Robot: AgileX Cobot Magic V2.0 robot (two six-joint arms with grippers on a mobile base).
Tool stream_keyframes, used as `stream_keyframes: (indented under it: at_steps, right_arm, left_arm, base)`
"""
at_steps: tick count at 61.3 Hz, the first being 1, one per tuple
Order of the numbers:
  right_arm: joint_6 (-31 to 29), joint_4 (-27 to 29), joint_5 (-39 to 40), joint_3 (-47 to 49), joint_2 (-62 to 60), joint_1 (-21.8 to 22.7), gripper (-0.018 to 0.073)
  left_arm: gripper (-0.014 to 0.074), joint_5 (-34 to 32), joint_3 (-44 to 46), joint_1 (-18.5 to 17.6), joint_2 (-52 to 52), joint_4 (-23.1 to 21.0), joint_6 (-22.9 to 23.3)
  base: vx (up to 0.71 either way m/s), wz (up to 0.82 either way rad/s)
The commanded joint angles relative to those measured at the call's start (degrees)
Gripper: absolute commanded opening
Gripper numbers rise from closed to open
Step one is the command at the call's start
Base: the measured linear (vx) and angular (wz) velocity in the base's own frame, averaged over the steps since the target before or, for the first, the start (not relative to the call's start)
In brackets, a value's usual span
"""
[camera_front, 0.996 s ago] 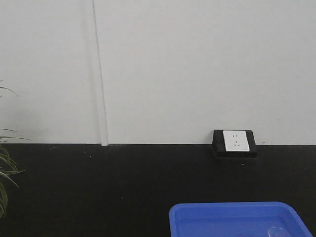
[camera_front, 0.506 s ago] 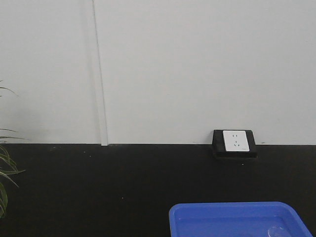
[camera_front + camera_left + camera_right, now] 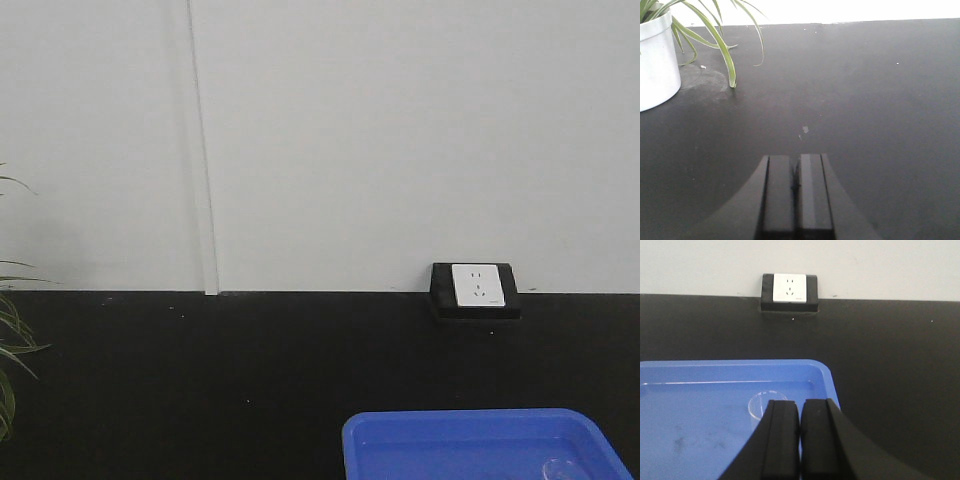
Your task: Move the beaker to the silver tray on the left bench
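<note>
The beaker (image 3: 759, 404), small and clear, stands in the blue plastic tray (image 3: 695, 390) near its right rim. Its rim also shows faintly at the bottom of the front view (image 3: 560, 468). My right gripper (image 3: 800, 403) is shut and empty, just in front of the beaker and a little to its right, its left finger hiding part of the glass. My left gripper (image 3: 796, 159) is shut and empty above the matte black bench top (image 3: 865, 100). The silver tray is out of view.
A white pot (image 3: 656, 60) with a long-leaved green plant stands at the far left of the left wrist view. A wall socket (image 3: 789, 290) in a black box sits at the back of the bench, also in the front view (image 3: 476, 288).
</note>
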State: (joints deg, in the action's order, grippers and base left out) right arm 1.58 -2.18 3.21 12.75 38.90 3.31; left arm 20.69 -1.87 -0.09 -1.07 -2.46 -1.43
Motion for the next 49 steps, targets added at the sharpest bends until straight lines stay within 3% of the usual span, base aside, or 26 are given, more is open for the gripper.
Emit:
stream_keyframes:
  at_steps: [1, 14, 24, 36, 49]
  right_arm:
    - [0.03, -0.03, 5.47, 2.09, 2.34, 0.27, 0.0270]
    - [0.03, -0.03, 6.08, 2.09, 8.56, 0.27, 0.0463]
    - [-0.11, -0.50, 9.40, 2.09, 16.44, 0.22, 0.0521]
    - [-1.13, -4.87, 24.16, 2.09, 29.70, 0.22, 0.0523]
    - [-1.58, -5.21, 40.45, 2.09, 45.30, 0.22, 0.0523]
  left_arm:
    - [0.0001, -4.63, -1.15, -0.20, -0.44, -0.47, 0.03]
    - [0.0001, -4.63, -1.15, -0.20, -0.44, -0.47, 0.03]
    - [0.0001, -4.63, -1.15, -0.20, -0.44, -0.47, 0.03]
    - [0.0001, -4.63, -1.15, -0.20, -0.44, -0.47, 0.03]
    - [0.0001, -4.63, -1.15, -0.20, -0.44, -0.47, 0.03]
  base:
    - [0.00, 0.00]
    - [0.00, 0.00]
    - [0.00, 0.00]
    - [0.00, 0.00]
    - [0.00, 0.00]
